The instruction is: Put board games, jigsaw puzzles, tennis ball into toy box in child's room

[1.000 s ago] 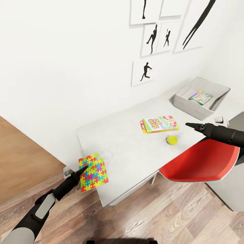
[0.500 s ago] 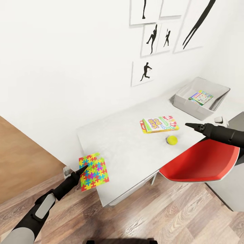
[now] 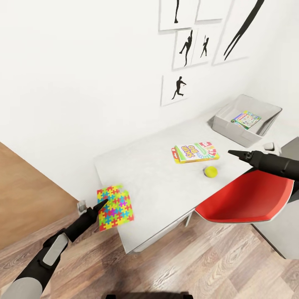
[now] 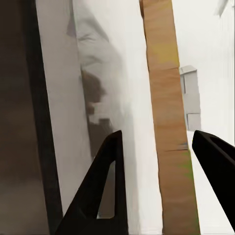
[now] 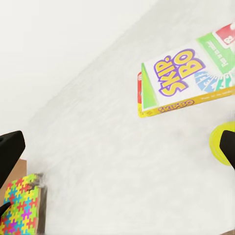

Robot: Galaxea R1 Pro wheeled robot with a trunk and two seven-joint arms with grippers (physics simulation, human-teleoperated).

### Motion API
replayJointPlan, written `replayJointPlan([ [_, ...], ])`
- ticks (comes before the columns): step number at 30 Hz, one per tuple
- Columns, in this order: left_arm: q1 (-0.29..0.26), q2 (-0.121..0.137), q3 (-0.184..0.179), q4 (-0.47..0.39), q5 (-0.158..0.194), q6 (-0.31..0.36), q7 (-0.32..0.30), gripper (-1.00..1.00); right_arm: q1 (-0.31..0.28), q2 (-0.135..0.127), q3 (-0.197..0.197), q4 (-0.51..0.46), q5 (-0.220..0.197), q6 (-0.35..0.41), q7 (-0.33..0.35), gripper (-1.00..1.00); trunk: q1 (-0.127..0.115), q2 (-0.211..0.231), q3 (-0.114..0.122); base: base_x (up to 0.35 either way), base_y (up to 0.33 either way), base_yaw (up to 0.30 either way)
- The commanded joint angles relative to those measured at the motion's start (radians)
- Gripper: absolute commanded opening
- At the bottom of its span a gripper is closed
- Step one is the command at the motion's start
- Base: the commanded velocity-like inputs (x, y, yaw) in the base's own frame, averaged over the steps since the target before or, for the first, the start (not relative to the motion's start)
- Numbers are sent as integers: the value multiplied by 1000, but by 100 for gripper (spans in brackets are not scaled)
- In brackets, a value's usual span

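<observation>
Nearest, the left gripper (image 3: 102, 204) stood at the table's (image 3: 158, 187) near corner, its fingers on both sides of the puzzle's (image 3: 115, 208) edge, already pinching it. Farther on, the ball (image 3: 211, 171) and the Skip-Bo game (image 3: 195, 152) lay on the table, with the right gripper (image 3: 231, 153) just beside them, fingers spread and empty. Farthest, the toy box (image 3: 246, 120) already held one flat printed box. I judge most of the task was left.
</observation>
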Motion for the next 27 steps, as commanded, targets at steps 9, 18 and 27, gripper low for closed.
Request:
replayJointPlan([
  [9, 54, 0, 0, -248, 9, 99, 25, -100, -2, -5, -6, 0, 8, 5, 14, 100, 1, -2, -1, 0, 0, 0],
  [18, 72, -4, 2, -426, 21, 208, 87, -100, -8, -9, -23, 0, 8, 5, 68, 100, 1, -2, -1, 0, 0, 0],
  [27, 67, -13, 10, -592, 90, 381, 170, -100, -13, -29, -64, 0, 9, 5, 145, 100, 1, -2, -1, 0, 0, 0],
])
